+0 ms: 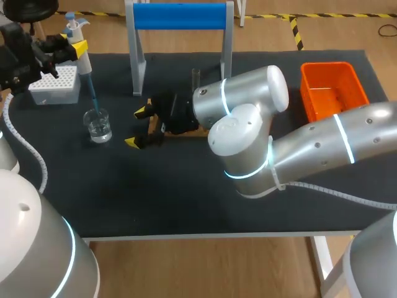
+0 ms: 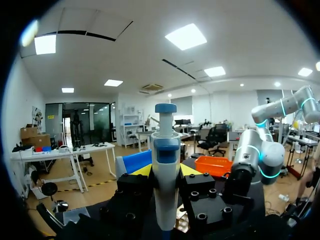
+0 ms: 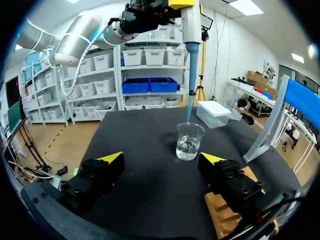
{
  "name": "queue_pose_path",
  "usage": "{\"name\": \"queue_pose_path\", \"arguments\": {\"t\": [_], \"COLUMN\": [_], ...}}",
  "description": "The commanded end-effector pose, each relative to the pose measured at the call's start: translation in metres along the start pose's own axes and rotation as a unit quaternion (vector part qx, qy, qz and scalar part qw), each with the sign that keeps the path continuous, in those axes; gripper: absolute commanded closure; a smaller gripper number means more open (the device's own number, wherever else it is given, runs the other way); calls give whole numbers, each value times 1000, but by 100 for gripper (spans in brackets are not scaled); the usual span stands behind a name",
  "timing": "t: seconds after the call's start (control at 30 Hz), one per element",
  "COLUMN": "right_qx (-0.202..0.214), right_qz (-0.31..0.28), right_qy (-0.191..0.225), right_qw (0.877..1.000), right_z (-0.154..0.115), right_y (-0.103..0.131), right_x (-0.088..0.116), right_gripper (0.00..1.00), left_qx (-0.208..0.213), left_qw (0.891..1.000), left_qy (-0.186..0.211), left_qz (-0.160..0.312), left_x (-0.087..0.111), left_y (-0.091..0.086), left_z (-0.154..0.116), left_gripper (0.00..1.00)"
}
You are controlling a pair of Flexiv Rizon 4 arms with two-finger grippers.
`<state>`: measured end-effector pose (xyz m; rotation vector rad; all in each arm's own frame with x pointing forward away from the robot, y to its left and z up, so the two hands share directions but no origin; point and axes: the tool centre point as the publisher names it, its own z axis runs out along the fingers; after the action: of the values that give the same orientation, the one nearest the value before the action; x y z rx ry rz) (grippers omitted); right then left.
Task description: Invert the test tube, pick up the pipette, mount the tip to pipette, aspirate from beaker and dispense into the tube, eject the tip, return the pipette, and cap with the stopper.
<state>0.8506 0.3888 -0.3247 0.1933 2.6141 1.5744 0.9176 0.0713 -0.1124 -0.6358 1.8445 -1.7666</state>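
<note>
My left gripper (image 1: 67, 48) is shut on the white and blue pipette (image 1: 80, 53), held upright at the table's far left. In the left wrist view the pipette (image 2: 165, 180) stands between the yellow fingertips (image 2: 141, 170). Its blue tip (image 3: 190, 80) points straight down, its end at the mouth of the glass beaker (image 1: 98, 126), which holds clear liquid. My right gripper (image 1: 139, 127) is open just right of the beaker (image 3: 189, 141), with nothing between its fingers. A clear test tube (image 1: 196, 77) stands upright behind the right arm, its base hidden.
A white tip box (image 1: 56, 84) sits at the far left behind the beaker. A blue-topped stand (image 1: 180, 15) rises at the back middle. An orange bin (image 1: 332, 87) is at the back right. A wooden block (image 3: 225, 215) lies under my right gripper.
</note>
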Motion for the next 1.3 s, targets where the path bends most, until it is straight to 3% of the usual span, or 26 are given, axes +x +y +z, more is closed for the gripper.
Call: {"name": "queue_pose_path", "arguments": {"t": [0.03,1.3], "right_qx": [0,0], "right_qz": [0,0], "right_qy": [0,0], "right_qw": [1000,1000], "right_z": [1,1], "right_y": [0,0], "right_x": [0,0], "right_gripper": [0,0], "left_qx": [7,12], "left_qw": [1000,999], "left_qy": [-1,-24], "left_qz": [2,18], "left_x": [-2,-16], "left_y": [8,49], "left_z": [-1,-2], "left_gripper": [100,100]}}
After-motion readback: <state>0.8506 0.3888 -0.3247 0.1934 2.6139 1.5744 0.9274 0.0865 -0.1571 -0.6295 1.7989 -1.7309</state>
